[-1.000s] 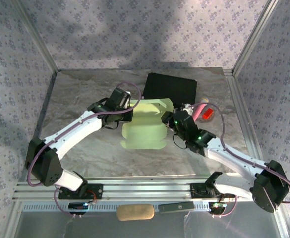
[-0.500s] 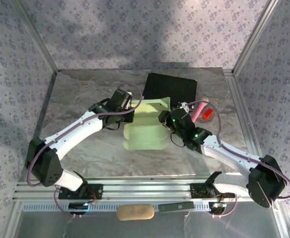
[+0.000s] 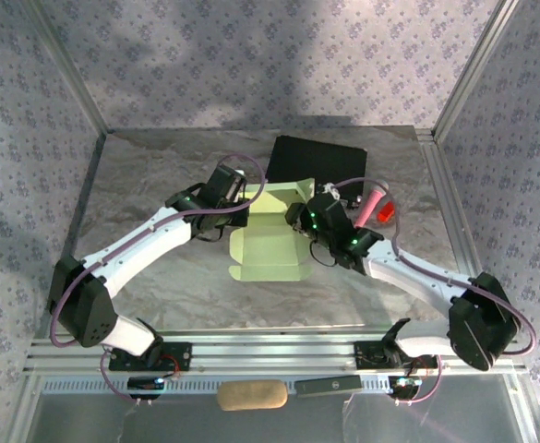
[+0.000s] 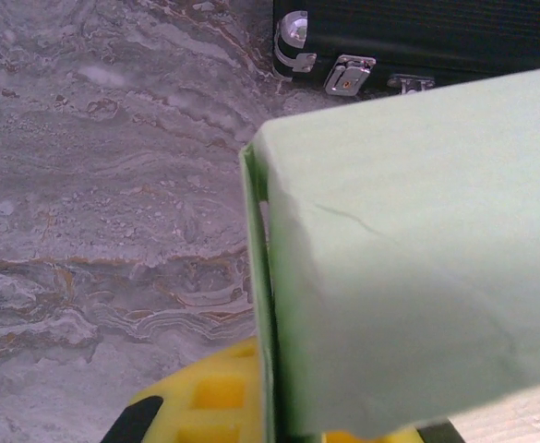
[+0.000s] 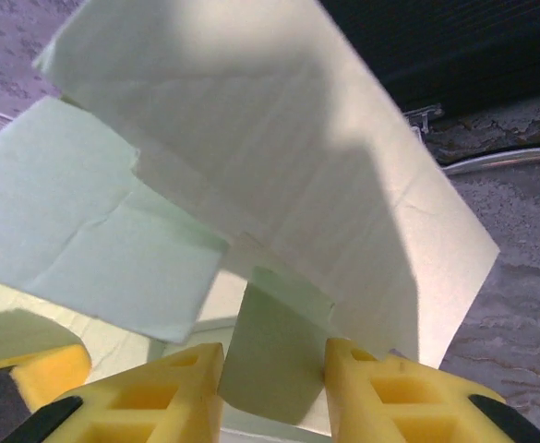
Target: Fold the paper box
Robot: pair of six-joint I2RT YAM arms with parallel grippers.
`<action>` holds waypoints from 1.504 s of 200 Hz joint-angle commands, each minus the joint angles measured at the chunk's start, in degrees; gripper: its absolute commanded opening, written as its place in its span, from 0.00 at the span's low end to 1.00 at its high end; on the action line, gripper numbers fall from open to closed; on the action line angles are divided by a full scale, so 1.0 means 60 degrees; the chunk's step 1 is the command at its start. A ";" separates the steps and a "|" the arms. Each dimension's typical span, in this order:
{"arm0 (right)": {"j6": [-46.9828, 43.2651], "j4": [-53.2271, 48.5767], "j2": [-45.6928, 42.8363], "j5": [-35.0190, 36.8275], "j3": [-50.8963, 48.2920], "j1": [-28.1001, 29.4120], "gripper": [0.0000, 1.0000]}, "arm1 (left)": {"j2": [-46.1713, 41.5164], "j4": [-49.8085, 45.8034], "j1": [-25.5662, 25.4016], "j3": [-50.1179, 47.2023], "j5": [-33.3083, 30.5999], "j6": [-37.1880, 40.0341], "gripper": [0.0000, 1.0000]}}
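Observation:
The paper box (image 3: 265, 247) is a pale green card sheet lying mid-table, its far panel raised upright. My left gripper (image 3: 243, 205) is at the box's far left corner, shut on the card's edge. In the left wrist view the thin card edge (image 4: 262, 305) runs down between the yellow fingers (image 4: 196, 397). My right gripper (image 3: 299, 215) is at the box's far right corner. In the right wrist view its jaws stand partly open around a small tab (image 5: 274, 346) of the paper box (image 5: 251, 157), with one finger (image 5: 159, 397) on each side.
A black case (image 3: 318, 164) with metal latches (image 4: 348, 76) lies just behind the box. A pink and red object (image 3: 378, 205) sits to the right of the right gripper. A tan foam block (image 3: 250, 395) and a black bar (image 3: 330, 385) lie on the front rail.
My right arm has swung left and forward onto the box's far right corner, its jaws narrowing. The box's far panel is still raised. The left gripper held still.

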 commanded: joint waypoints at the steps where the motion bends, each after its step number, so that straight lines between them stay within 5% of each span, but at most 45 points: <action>1: -0.0691 -0.0470 0.0122 -0.0061 0.0705 0.0185 0.35 | 0.0098 -0.0072 -0.0194 0.0419 0.0207 0.0146 0.00; 75: -0.3596 -0.1937 -0.0674 -0.1049 0.1860 -0.0060 0.41 | 0.0673 -0.0142 0.0162 0.0690 0.0113 0.0622 0.00; 116: -0.4216 -0.1112 -0.2309 -0.4928 0.0973 -0.2954 0.50 | 0.0944 0.0333 0.1315 0.0895 0.1501 0.1627 0.00; 160: -0.4662 -0.0610 -0.2221 -0.6688 0.0366 -0.4993 0.43 | 0.1151 0.0471 0.1803 0.1018 0.2706 0.2735 0.00; 186: -0.5547 -0.0197 -0.1424 -0.7184 0.0188 -0.5020 0.37 | 0.1136 0.0833 0.1961 0.0800 0.3113 0.2684 0.00; 301: -0.8048 -0.0624 0.0447 -0.8551 0.0930 -0.4556 0.46 | 0.1330 0.0650 0.2093 0.0946 0.3632 0.2686 0.00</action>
